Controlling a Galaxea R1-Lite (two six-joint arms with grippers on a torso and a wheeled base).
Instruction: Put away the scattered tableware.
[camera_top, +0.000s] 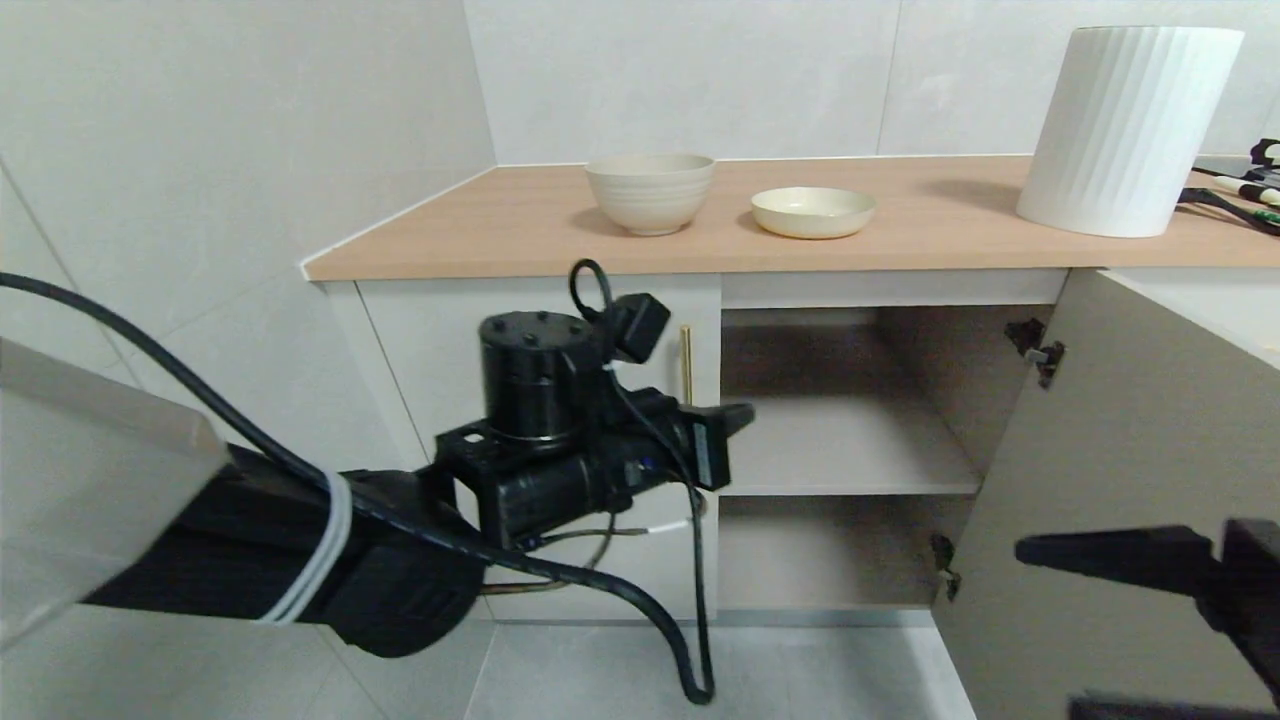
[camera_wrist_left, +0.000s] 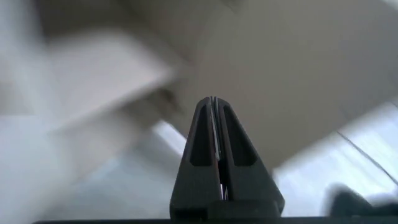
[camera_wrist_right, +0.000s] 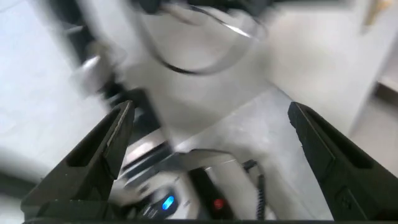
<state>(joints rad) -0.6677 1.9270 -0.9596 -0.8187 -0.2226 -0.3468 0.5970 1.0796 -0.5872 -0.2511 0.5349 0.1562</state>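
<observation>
Bowl (camera_top: 650, 192) and plate (camera_top: 813, 211) on the counter (camera_top: 480, 235) — left fingers (camera_wrist_left: 200, 146) together, right fingers (camera_wrist_right: 93, 162) wide apart

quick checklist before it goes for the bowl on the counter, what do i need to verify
1. Cabinet door swung open: ok.
2. Upper shelf exposed through the opening: ok.
3. Bowl upright on the countertop: ok.
4. Shallow dish apart from the bowl, not touching it: ok.
5. Left gripper ready to grasp: not ok, its jaws are shut and it sits low, in front of the cabinet.
6. Right gripper ready to grasp: ok, its jaws are wide open with nothing between them.
</observation>
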